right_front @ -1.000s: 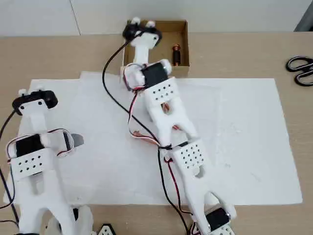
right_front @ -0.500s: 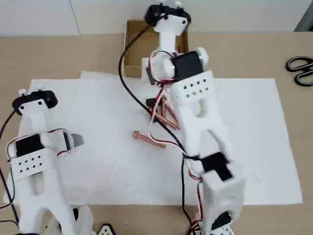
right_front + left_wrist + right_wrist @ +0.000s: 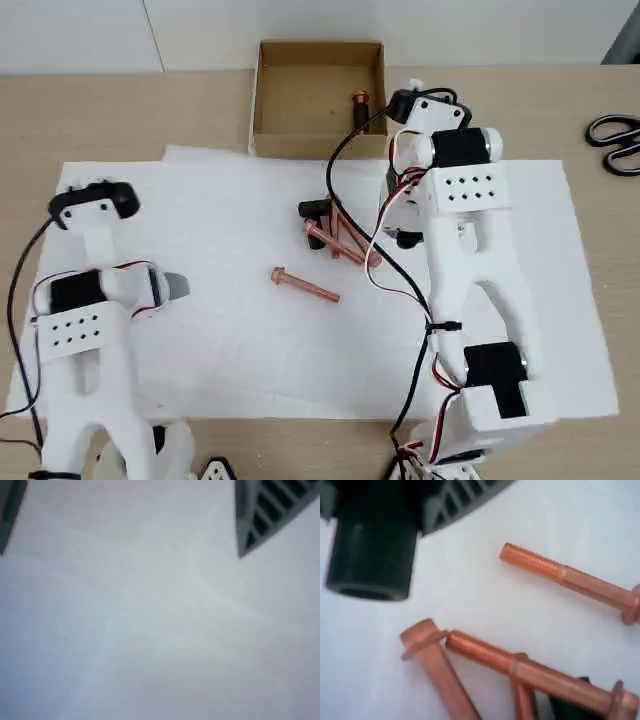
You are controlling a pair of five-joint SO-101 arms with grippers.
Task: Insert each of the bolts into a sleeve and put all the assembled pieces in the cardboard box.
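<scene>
Done: one assembled piece (image 3: 360, 108) lies inside the cardboard box (image 3: 270, 100).
Remaining: at least three bare bolts (image 3: 305, 285) and a black sleeve (image 3: 314, 210) lie on the white sheet (image 3: 200, 220), just outside the box.
Left gripper (image 3: 168, 287): released, empty, well away from the box.
Right gripper (image 3: 395, 205): near the box; you can't tell its state.
Unclear: the bolts overlap and the arm covers part of the pile, so your count isn't firm.

Smooth, faintly glossy metal is seen on the copper-coloured bolts (image 3: 570, 575), with ridged thread cut at one tip. The black cylindrical sleeve (image 3: 370, 555) is made of matt plastic. The brown cardboard box (image 3: 300, 100) is left dull and uncoated.
</scene>
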